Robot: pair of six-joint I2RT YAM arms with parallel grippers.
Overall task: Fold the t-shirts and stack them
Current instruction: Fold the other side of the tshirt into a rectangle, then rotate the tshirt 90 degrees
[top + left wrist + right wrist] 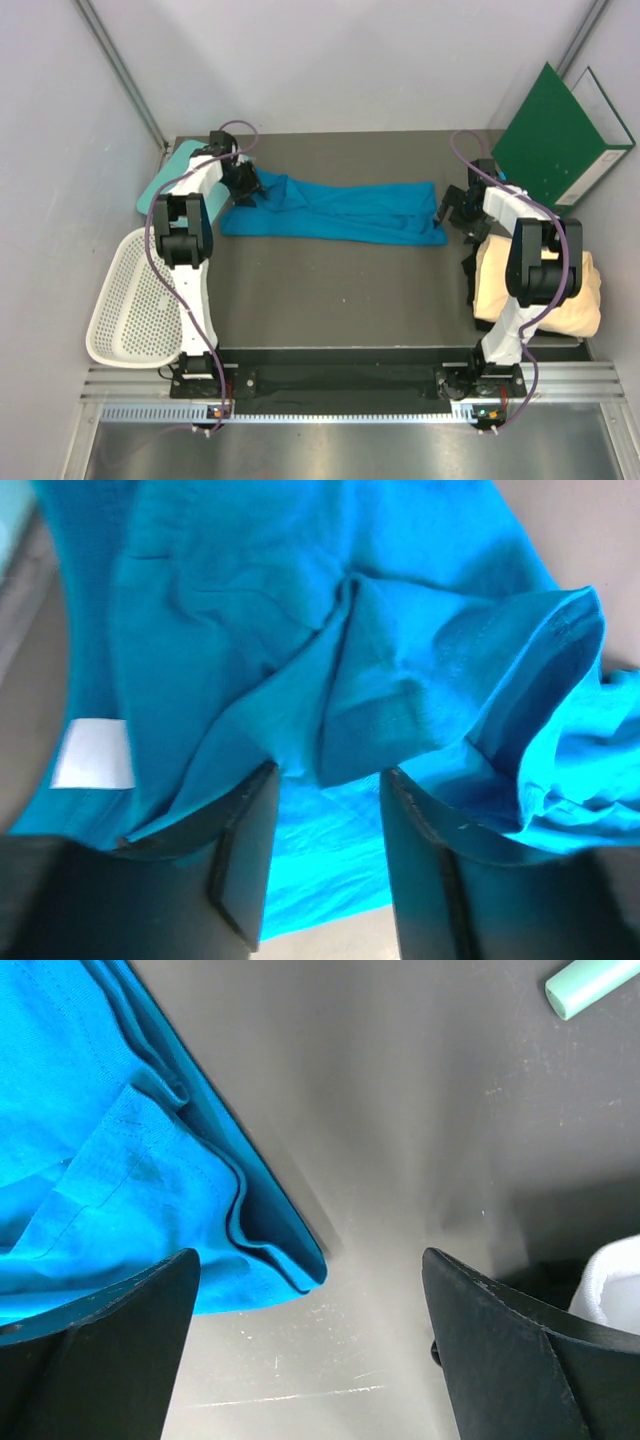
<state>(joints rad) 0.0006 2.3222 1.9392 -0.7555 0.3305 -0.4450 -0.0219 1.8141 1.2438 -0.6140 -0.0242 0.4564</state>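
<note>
Nearest, at 4 o'clock on the dark grey worktop (340,290): pale cream-yellow folded cloth t-shirt (585,295), under the right arm. At 8 o'clock, white mesh plastic basket (125,300). Farther, across 12 o'clock — bright blue cloth t-shirt (340,212), stretched in a long rumpled band. At its 10 o'clock end, left hand (328,772), half closed about a raised fold; whether pinched, cannot tell. At its 2 o'clock end, right hand (310,1260), gaping wide, empty, over the shirt's corner. Beyond — flat teal board (165,185) at 10 o'clock.

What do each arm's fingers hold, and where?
Right fingers: nothing, open by the blue t-shirt. Left fingers straddle a bunched fold at its other end; grip cannot be told.
</note>
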